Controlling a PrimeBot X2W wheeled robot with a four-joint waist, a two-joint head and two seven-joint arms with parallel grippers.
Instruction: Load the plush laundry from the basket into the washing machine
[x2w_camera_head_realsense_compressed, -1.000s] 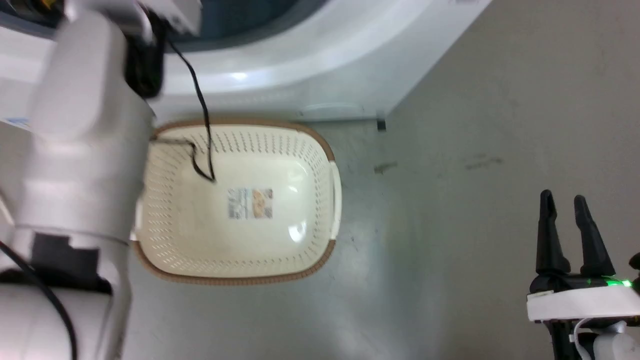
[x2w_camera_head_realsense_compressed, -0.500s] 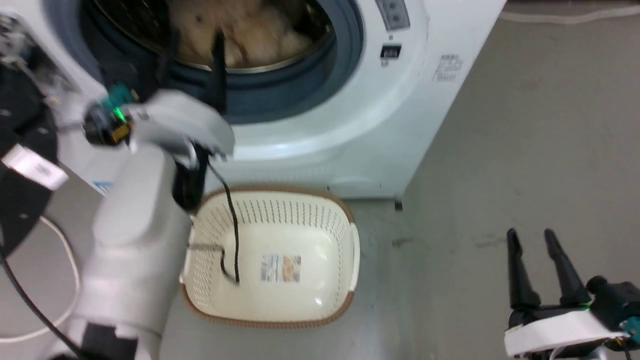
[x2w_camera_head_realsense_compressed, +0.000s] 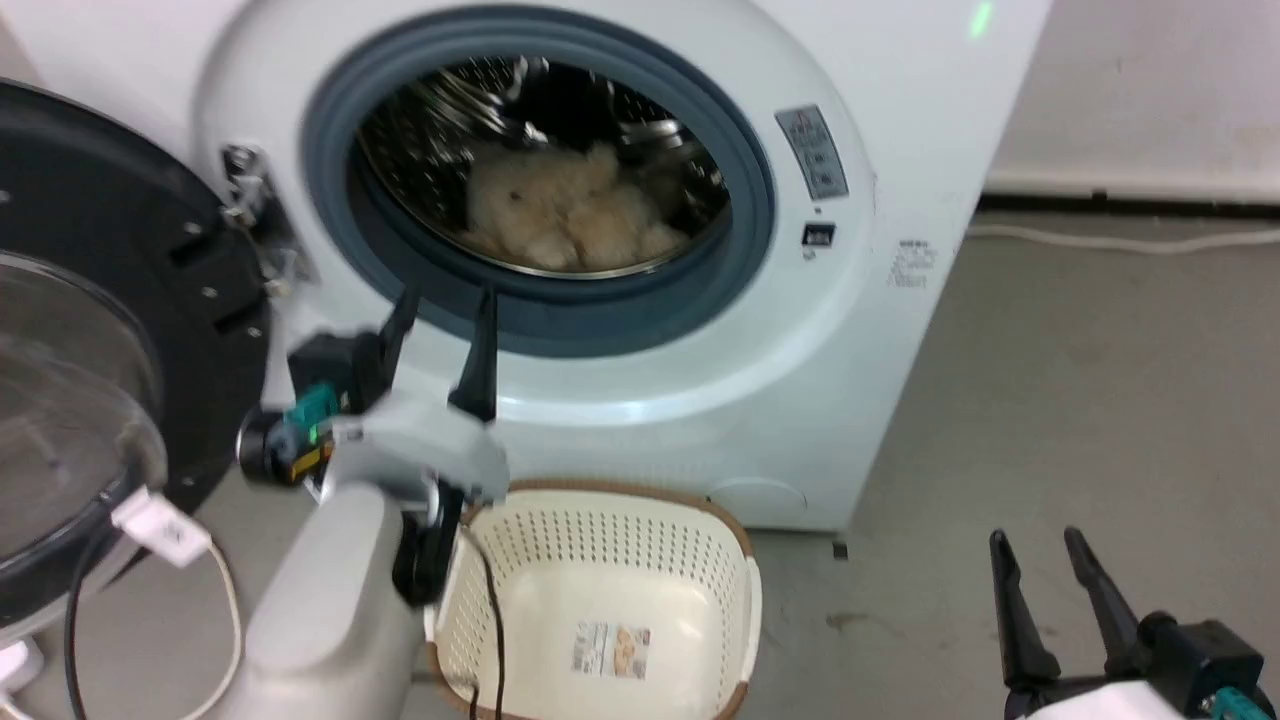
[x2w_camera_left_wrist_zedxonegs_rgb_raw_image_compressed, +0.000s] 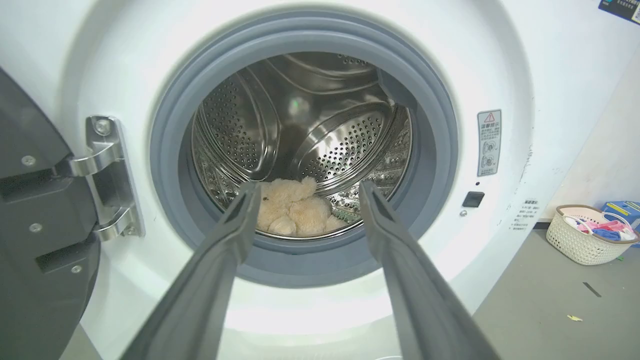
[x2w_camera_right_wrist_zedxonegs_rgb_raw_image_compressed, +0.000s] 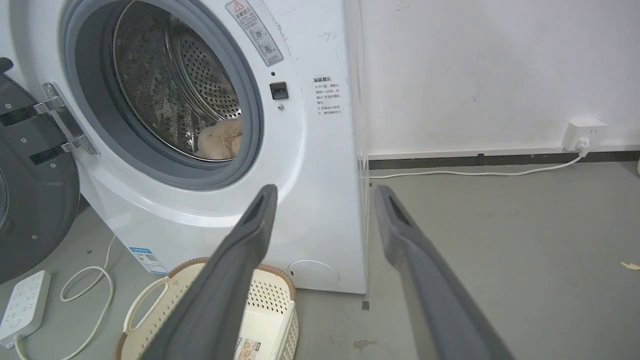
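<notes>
**Resting in the drum, the plush is loaded**

Head view: the camera has been tilted up within the last second. The plush laundry (x2w_camera_head_realsense_compressed: 565, 215) is now seen inside the washing machine (x2w_camera_head_realsense_compressed: 880, 300), and the basket (x2w_camera_head_realsense_compressed: 620, 492) is bare, so loading is judged done. The left gripper (x2w_camera_head_realsense_compressed: 448, 298) and right gripper (x2w_camera_head_realsense_compressed: 1035, 540) are spread wide and empty.

Left wrist view: the plush's long axis is laid left-right, head apparently left.

Right wrist view: the plush is glimpsed low in the drum.

A: Where's the teddy bear (x2w_camera_head_realsense_compressed: 560, 210)?
B: I see it in the drum (x2w_camera_left_wrist_zedxonegs_rgb_raw_image_compressed: 240, 130) of the washing machine (x2w_camera_head_realsense_compressed: 880, 330). The laundry basket (x2w_camera_head_realsense_compressed: 640, 535) stands on the floor (x2w_camera_head_realsense_compressed: 1100, 400) before the machine; the door (x2w_camera_head_realsense_compressed: 120, 270) hangs left of the drum, my left gripper (x2w_camera_head_realsense_compressed: 449, 295) above the basket.
</notes>
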